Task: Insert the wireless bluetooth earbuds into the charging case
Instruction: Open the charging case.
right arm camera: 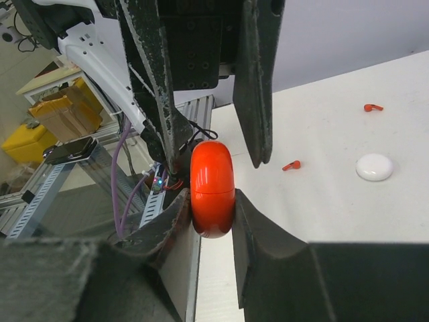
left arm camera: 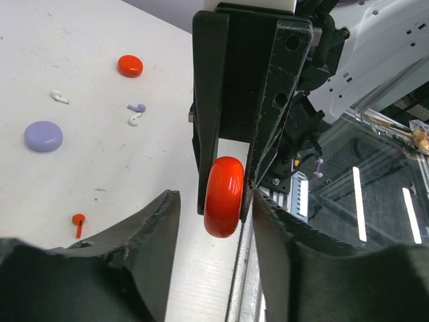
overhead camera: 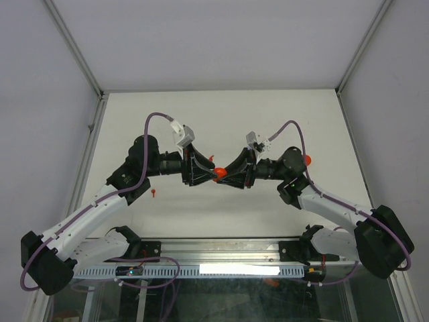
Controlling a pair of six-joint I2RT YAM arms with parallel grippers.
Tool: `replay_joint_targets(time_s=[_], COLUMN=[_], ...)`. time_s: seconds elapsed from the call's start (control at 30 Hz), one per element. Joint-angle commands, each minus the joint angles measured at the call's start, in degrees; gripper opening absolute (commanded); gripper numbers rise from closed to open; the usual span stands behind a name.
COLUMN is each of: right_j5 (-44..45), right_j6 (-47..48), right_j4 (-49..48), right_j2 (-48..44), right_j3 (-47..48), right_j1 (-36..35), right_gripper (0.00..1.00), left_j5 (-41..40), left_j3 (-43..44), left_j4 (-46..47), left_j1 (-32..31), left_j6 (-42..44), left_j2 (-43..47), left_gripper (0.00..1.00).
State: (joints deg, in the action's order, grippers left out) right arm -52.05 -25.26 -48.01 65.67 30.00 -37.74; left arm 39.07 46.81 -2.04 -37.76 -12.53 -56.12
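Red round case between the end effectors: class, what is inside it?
The red case is shut and clamped by the right end effector; only its glossy outer shell shows. Whether anything sits inside cannot be seen.

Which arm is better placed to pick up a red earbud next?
Left. The left hand stands open around the red case without gripping it, and a red earbud lies beside that arm. The right hand is shut on the case.

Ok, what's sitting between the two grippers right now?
A red charging case, pinched edge-on by the right gripper, with the left gripper open around it. The left wrist view shows it best.
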Motion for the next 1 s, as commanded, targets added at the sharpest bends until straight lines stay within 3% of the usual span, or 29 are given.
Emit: replay_joint_targets(time_s=[0.0,0.07,0.4,0.67,0.97], right_j5=[0.1,0.7,4.7,6.9,5.5], right_j6=[1.6,1.5,-2.8,-3.8,-4.5], right_j4=[-6.4,-8.2,-21.4,-24.4,-25.6], right_j2=[-0.3,-0.2,1.6,2.3,2.6], right_j3=[1.1,0.4,-3.6,-4.9,-5.2], right_j1=[0.0,0.0,0.0,0.0,0.0], right_gripper=[0.00,0.00,0.00,0.00,0.00], left_j5=[-0.4,-0.9,-1.0,-0.3,-7.5], left_j3=[2.2,1.9,1.5,0.9,0.9], left_j4=[1.1,1.2,3.2,5.7,7.3], left_j1=[0.6,0.6,0.5,0.4,0.4], left_j6=[1.6,1.3,-0.3,-1.8,-4.3], left_j2=[2.4,2.7,0.9,-0.8,-1.5], left_gripper=[0.52,0.58,0.61,0.64,0.62])
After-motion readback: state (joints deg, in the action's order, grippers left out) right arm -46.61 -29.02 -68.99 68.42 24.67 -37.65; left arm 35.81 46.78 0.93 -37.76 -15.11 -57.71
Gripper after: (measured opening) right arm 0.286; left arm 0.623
